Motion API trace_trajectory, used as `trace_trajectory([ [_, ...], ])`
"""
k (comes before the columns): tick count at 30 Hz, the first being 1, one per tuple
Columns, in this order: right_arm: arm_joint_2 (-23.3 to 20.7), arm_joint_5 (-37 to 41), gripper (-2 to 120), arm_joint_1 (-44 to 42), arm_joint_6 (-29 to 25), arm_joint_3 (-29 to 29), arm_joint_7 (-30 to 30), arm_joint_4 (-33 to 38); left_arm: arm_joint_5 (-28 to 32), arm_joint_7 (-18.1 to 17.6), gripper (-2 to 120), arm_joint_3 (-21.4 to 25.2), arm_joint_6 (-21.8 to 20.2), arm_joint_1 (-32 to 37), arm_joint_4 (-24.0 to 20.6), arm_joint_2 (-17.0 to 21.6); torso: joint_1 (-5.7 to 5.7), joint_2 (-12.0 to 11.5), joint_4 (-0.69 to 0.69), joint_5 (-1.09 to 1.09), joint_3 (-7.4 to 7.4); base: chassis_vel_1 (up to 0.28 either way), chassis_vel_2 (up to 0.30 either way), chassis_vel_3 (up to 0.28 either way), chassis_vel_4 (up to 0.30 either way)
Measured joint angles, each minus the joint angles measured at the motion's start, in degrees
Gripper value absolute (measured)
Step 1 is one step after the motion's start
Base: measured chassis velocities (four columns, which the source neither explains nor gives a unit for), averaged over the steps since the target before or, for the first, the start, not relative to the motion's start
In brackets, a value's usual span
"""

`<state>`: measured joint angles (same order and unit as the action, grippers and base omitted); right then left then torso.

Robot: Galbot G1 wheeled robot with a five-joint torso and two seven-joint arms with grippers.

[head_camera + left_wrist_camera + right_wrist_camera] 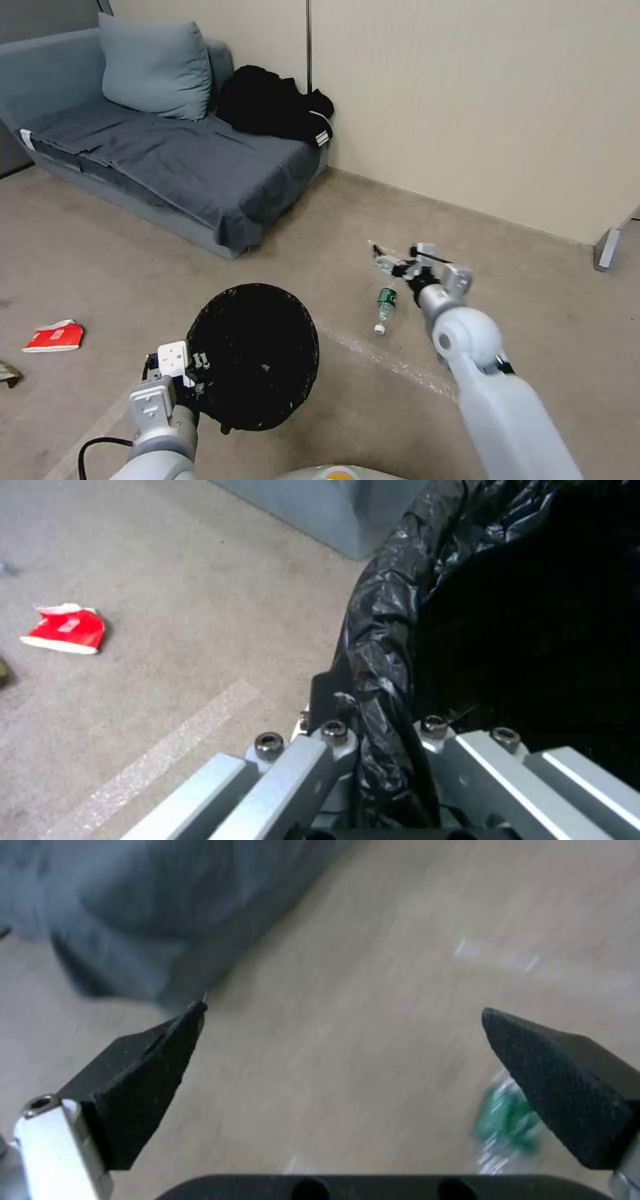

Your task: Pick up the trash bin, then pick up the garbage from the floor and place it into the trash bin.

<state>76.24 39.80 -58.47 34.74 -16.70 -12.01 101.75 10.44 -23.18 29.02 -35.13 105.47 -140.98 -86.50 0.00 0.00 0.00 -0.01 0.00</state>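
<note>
1. A flattened red-and-white carton [55, 335] is lying on the carpet, well off to the left.
2. The trash bin [253, 353] is being held up by the left gripper [195, 365], whose fingers are clamped on its bag-lined rim [380, 680].
3. A green-labelled plastic bottle [385, 308] is lying just beside the right gripper [390, 261], on its near left, long axis pointing roughly toward the robot; the fingers [553, 1085] are being held wide apart, with the arm stretched forward and low.
</note>
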Motion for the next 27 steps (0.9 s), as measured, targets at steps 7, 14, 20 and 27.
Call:
trace_trajectory([
  [7,0.3,2.6,100,5.2,2.8,4.3,-0.9,-11.2,-0.1,0.0,1,-0.1,0.1,-0.2,-1.1,-0.1,0.00,0.0,-0.01,0.02,0.00,0.000,0.000,0.000,0.000],
  [14,1.1,-2.2,100,7.7,2.2,7.2,-0.1,-20.3,-0.3,-0.1,1,0.0,0.1,-0.2,-1.2,-0.1,0.00,0.0,-0.01,0.01,0.00,0.000,0.000,0.000,0.000],
  [20,1.2,-5.4,100,10.0,0.9,7.7,1.3,-25.1,-0.4,-0.1,1,0.0,0.1,-0.1,-1.4,-0.3,0.00,0.0,0.00,0.01,0.00,0.000,0.000,0.000,0.000],
  [27,0.9,-6.3,100,10.8,0.3,7.4,1.6,-25.6,-0.9,-0.2,1,-0.2,0.4,-0.1,-1.3,-0.4,0.00,0.0,0.00,0.01,-0.01,0.000,0.000,0.000,0.000],
])
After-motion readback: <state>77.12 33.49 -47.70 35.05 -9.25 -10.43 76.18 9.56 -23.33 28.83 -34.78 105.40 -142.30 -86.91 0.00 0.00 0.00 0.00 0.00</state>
